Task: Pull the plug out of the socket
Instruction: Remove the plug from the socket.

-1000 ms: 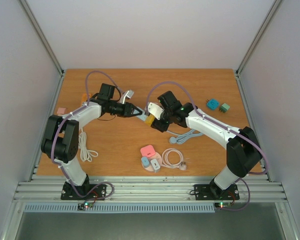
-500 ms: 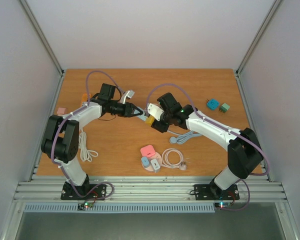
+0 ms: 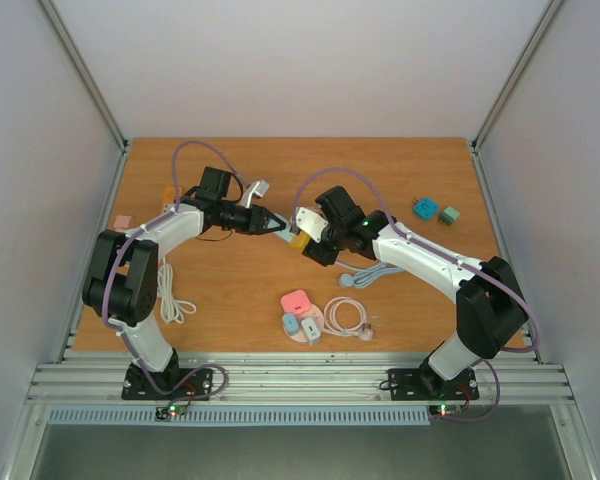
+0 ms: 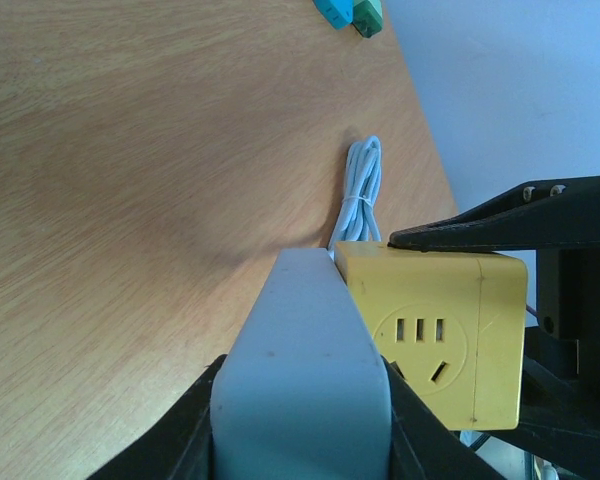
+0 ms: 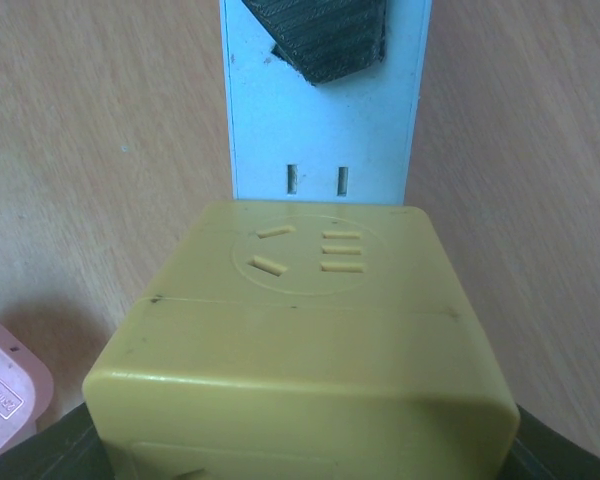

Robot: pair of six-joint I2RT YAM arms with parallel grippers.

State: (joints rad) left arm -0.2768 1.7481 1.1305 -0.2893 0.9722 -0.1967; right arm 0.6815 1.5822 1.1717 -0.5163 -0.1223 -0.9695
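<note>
A pale blue-grey socket strip (image 3: 284, 231) and a yellow cube plug (image 3: 298, 241) are joined and held above the table's middle. My left gripper (image 3: 271, 224) is shut on the strip's left end; in the left wrist view the strip (image 4: 300, 360) fills the gripper (image 4: 300, 420), with the cube (image 4: 435, 335) against its right side. My right gripper (image 3: 313, 246) is shut on the cube. In the right wrist view the cube (image 5: 300, 340) fills the gripper (image 5: 300, 450) and butts against the strip (image 5: 325, 130). The left fingertip (image 5: 325, 35) shows on the strip's far end.
A teal cube and a green one lie at the right. A bundled blue-grey cable (image 3: 373, 272) lies under the right arm. A pink plate (image 3: 300, 315) with small adapters and a coiled cable (image 3: 347, 317) lie near front. A white cable (image 3: 170, 295) lies left, and an orange block (image 3: 257, 187) behind.
The right arm's wrist has hardly moved. The strip and the yellow cube stay joined in about the same spot, and the left arm has hardly moved.
</note>
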